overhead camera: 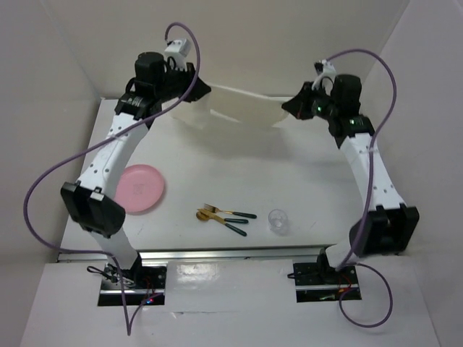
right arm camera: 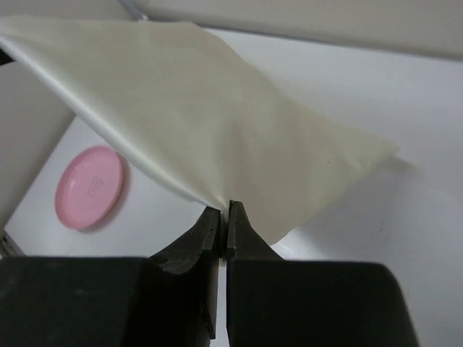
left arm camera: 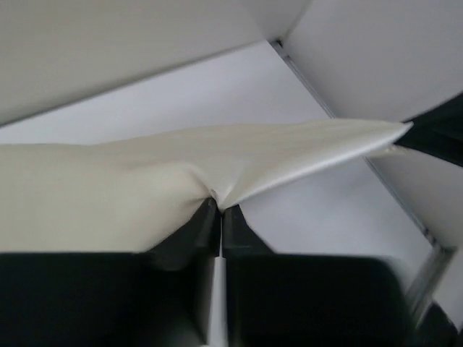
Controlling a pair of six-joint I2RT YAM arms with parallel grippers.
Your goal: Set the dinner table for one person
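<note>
The white dinner table point(overhead camera: 239, 170) is enclosed by plain white walls point(overhead camera: 289, 36), and a metal rail point(overhead camera: 231, 254) is seen along its near edge. Over its far side a cream cloth point(overhead camera: 242, 108) is held up. One corner is pinched in the closed left claw point(left arm camera: 221, 210) and the other in the closed right claw point(right arm camera: 224, 210). A pink plate point(overhead camera: 139, 188) lies at the near left. Cutlery point(overhead camera: 224, 215) and a clear glass point(overhead camera: 278, 220) lie near the centre.

- Plain matte white panel wall at the back point(overhead camera: 253, 36), bare and evenly lit.
- Matching white side wall on the left point(overhead camera: 36, 108) and white side wall on the right point(overhead camera: 434, 108) meet it at corners.
- Glossy white flat board in front point(overhead camera: 231, 303) catches soft glare.
</note>
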